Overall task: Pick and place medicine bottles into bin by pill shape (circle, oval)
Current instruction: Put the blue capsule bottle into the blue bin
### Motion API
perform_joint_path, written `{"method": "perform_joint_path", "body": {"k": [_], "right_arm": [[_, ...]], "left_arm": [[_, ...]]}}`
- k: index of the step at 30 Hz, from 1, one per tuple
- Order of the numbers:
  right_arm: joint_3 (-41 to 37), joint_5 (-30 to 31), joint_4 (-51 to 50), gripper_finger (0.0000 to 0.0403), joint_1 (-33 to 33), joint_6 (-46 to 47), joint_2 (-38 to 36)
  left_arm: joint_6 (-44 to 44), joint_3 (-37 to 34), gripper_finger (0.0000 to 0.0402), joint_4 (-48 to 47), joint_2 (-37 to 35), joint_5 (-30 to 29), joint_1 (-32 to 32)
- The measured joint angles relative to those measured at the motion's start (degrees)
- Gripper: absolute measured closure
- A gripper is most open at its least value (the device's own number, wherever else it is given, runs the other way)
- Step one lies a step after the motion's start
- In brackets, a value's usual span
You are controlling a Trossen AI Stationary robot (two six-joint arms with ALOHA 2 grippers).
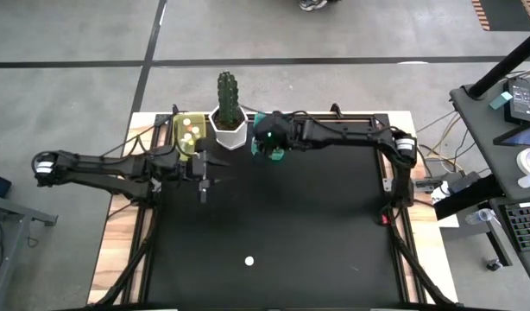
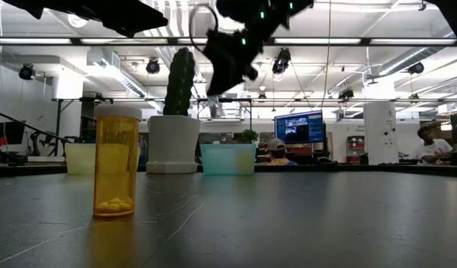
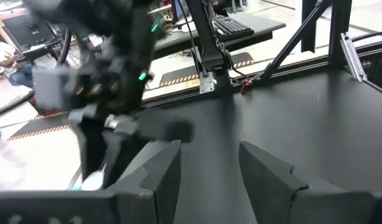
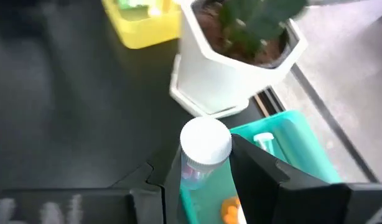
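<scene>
Right gripper point(image 4: 206, 177) pinches a white-capped medicine bottle point(image 4: 202, 152) by its body just under the cap, over the teal bin point(image 4: 290, 146) beside the cactus pot point(image 4: 234, 68). Looks light, rigid, slick plastic, so a mid-body grip seems safest, with little room by the pot wall. Left gripper point(image 3: 206, 171) is spread and empty near the yellow bin point(image 1: 189, 131); a lone orange bottle point(image 2: 117, 162) stands on open mat well clear of the pot.

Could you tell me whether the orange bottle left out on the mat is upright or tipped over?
Upright: the orange bottle stands on its base, white cap on top, pills at the bottom.
</scene>
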Motion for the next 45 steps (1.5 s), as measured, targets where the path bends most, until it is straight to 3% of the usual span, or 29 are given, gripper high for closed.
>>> {"method": "perform_joint_path", "body": {"k": [7,23,30,45], "right_arm": [[-8.7,-7.2,11.8,0.0285,-7.4,-0.1,0.0],[-22.1,-7.6,30.7,0.0287,-11.3,3.7,0.0],[-22.5,-7.9,36.1,0.0287,-11.2,4.7,2.4],[-21.0,-7.4,35.7,0.0284,-11.2,4.5,7.5]], "left_arm": [[0.5,-1.5,0.0257,0.5,-2.8,-0.5,0.0],[0.7,-2.1,0.0257,0.6,-4.5,-2.3,0.0],[0.8,-2.4,0.0257,2.5,-4.5,-3.1,0.0],[1.1,-2.6,0.0257,3.0,-4.5,-3.3,0.0]]}}
